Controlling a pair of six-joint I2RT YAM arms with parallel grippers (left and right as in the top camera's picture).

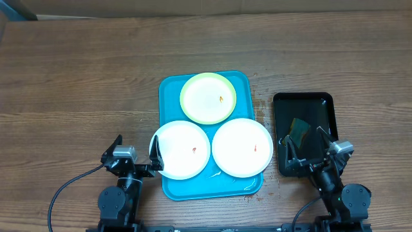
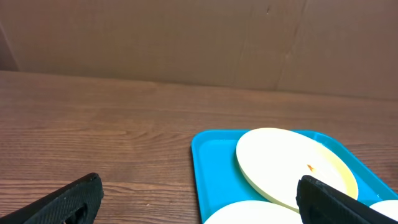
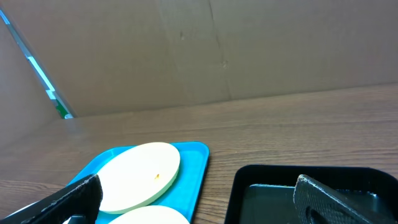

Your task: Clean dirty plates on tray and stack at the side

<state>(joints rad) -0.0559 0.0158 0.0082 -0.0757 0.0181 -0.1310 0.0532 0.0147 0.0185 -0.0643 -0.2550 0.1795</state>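
Left hand (image 1: 136, 149) released, fingers spread wide, holding nothing; raised well above the near table (image 1: 77, 77) edge. Its inner finger shows over the rim of the left white plate (image 1: 183, 149) from overhead; that view can't tell if touching. Right hand (image 1: 304, 147) also released and empty, fingers wide over the near end of the black tray (image 1: 302, 102), with a dark green-yellow pad (image 1: 300, 129), probably a sponge, just ahead between them

All three plates lie on the tray (image 1: 168, 87): green plate (image 1: 207, 97) at the far end, right white plate (image 1: 242, 147) and the left white one side by side nearer the arms. Each has orange specks (image 1: 221, 99), none stacked yet. Pale scraps (image 1: 216, 174) on the tray's near part

Risks, as judgement:
- the left white plate overhangs the tray's left rim, so a forward nudge from that inner finger could tip it or slide it off
- plates are shallow and crowded, rims meeting or overlapping, so lifting one may drag a neighbour
- thin rims give little to pinch, and a tilted plate could slip and drop specks on the table
- a grab at the pad close to the black tray's wall could catch the wall and shove that tray
- both arms working over the tray's middle could collide
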